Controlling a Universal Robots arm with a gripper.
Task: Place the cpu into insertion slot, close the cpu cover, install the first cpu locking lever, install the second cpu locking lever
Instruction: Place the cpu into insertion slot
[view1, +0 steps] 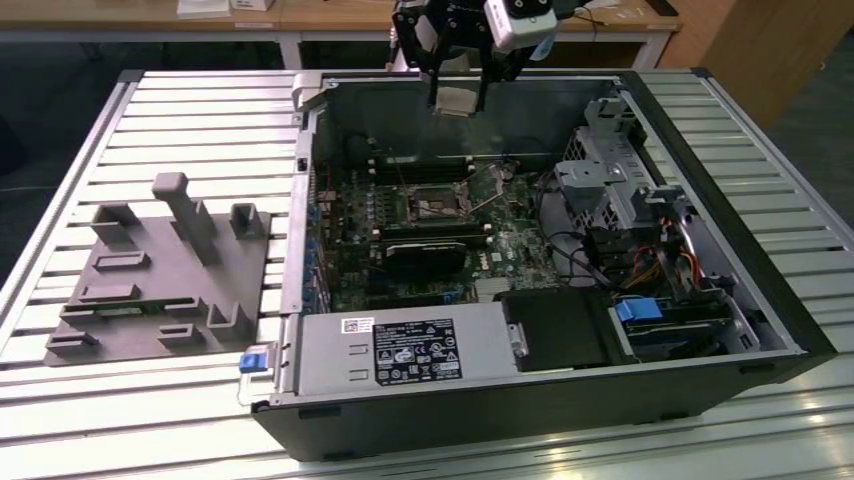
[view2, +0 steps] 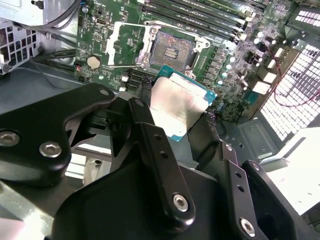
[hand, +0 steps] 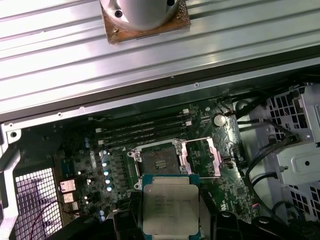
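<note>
While the cpu (view1: 454, 101) hangs clamped in the gripper (view1: 455, 90), at twelve o'clock over the computer case (view1: 534, 415) in the exterior view, I log step one as under way, not finished.

- Insertion slot (hand: 160, 161): empty, dark centre bare, mid-board; the chip is clear of it.
- Cpu cover (hand: 201, 157): swung open, lying just beside the slot.
- Outstanding, by my judgement: seating, cover closing, both lever steps.
- Case contents: green motherboard (view1: 514, 245), memory slots (hand: 145, 129), power supply (view1: 400, 350) at six o'clock, drive cage (view1: 607, 185) at three o'clock.
- Grey fixture block (view1: 160, 270): nine o'clock of the case, on the slatted table (view1: 200, 110).
</note>
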